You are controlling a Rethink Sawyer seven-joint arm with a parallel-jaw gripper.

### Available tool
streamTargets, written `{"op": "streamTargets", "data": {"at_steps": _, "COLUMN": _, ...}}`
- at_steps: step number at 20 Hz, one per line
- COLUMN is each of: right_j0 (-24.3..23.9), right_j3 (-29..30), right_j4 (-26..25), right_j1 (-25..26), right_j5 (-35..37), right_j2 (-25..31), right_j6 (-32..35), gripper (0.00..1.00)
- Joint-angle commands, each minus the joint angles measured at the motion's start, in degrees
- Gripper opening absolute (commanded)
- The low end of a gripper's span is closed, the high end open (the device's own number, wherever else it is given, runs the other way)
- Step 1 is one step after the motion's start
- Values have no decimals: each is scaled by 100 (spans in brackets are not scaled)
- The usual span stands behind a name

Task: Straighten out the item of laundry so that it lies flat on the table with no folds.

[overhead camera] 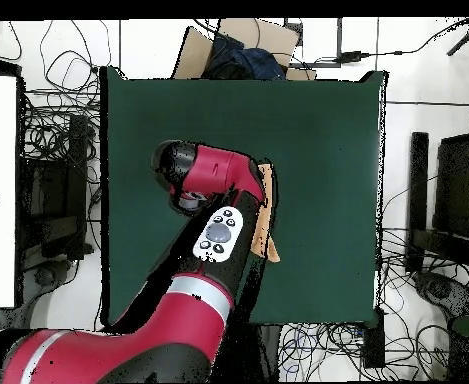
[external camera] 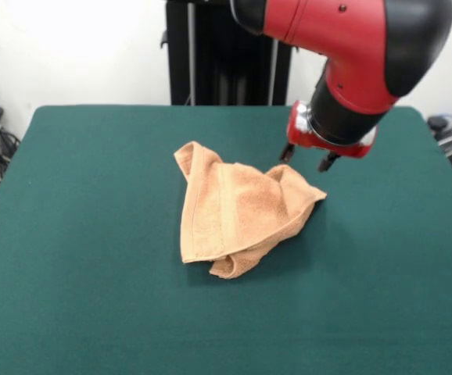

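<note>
One crumpled towel (external camera: 238,211) lies folded mid-table (external camera: 93,234); my gripper (external camera: 309,158), fingers apart and holding nothing, hangs just beyond its far corner. I can read no lettering, though overhead the arm hides most.

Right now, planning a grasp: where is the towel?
In the front view, the towel lies crumpled near the green table's middle, just below-left of the gripper.

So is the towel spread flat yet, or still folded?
Still folded: the towel lies bunched on the table, layers doubled over, one edge rolled under at the front.
</note>
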Motion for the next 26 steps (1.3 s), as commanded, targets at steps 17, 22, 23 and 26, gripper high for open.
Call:
{"op": "streamTargets", "data": {"at_steps": 17, "right_j0": -72, "right_j3": 5, "right_j4": 342, "right_j1": 354, "right_j5": -679, "right_j2": 243, "right_j6": 1918, "gripper": 100}}
{"op": "streamTargets", "data": {"at_steps": 22, "right_j0": -94, "right_j3": 12, "right_j4": 365, "right_j1": 377, "right_j5": -683, "right_j2": 254, "right_j6": 1925, "gripper": 100}}
{"op": "streamTargets", "data": {"at_steps": 23, "right_j0": -94, "right_j3": 17, "right_j4": 375, "right_j1": 380, "right_j5": -689, "right_j2": 255, "right_j6": 1936, "gripper": 100}}
{"op": "streamTargets", "data": {"at_steps": 26, "right_j0": -91, "right_j3": -41, "right_j4": 369, "right_j1": 391, "right_j5": -636, "right_j2": 228, "right_j6": 1954, "gripper": 100}}
